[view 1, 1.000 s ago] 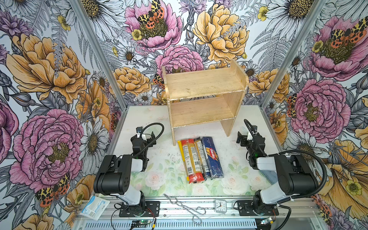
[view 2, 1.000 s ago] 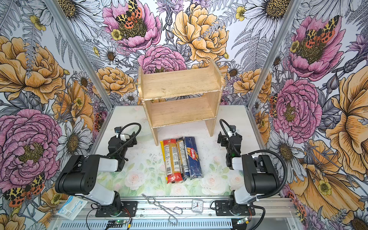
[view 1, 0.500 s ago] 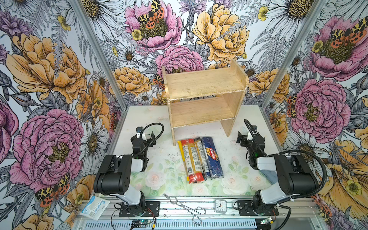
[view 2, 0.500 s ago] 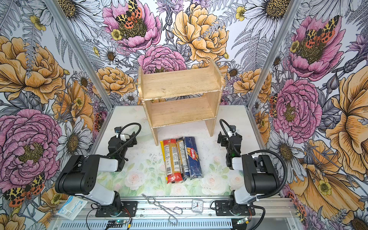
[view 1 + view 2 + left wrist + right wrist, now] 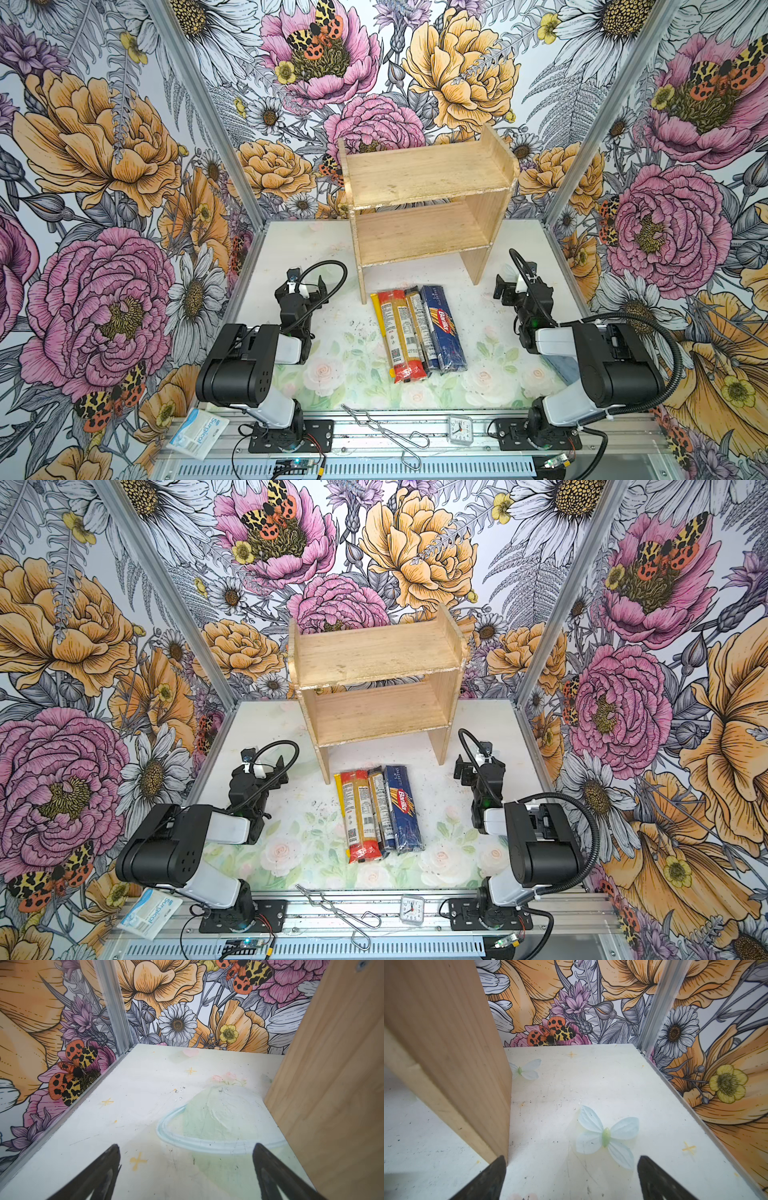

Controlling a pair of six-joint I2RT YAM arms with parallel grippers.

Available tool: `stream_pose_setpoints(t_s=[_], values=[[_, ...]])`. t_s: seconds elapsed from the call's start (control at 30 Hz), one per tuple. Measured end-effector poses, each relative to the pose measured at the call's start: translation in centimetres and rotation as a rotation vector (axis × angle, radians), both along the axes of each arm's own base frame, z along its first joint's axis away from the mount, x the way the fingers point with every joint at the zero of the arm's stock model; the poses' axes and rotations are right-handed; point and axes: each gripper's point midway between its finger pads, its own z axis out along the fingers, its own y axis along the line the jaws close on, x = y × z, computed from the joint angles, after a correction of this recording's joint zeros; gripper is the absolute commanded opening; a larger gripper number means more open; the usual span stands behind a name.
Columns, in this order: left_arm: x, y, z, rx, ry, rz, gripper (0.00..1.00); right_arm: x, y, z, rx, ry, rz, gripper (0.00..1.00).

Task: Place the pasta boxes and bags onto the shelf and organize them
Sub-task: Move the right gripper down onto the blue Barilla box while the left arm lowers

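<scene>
"Barilla" on dark blue pasta pack (image 5: pixel 442 332) — "Surgical" on white-blue packet (image 5: pixel 198 432)

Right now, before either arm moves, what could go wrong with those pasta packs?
The pasta packs lie pressed side by side, so a gripper might catch two or shove neighbours askew. The left gripper and right gripper, both open, sit close beside the shelf; a careless swing could bump it.

top views high over whole table (image 5: pixel 478 316); wrist views low beside shelf (image 5: pixel 332 1084)
</scene>
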Motion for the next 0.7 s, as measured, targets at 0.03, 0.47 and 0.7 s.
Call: stream_pose_setpoints(t_s=[0.03, 0.47, 0.7], values=[[-0.1, 0.0, -0.1, 0.004, 0.003, 0.002, 0.99, 0.0, 0.0, 0.0, 0.0, 0.0, 0.0, 1.0], [-2.0, -1.0, 8.7, 0.03, -0.147, -0.033, 0.99, -0.4, 0.0, 0.3, 0.0, 0.014, 0.0, 0.98], [-3.1, -3.5, 14.2, -0.078, -0.203, -0.141, 0.99, -2.1, -0.1, 7.1, 0.017, -0.117, -0.011, 0.97]])
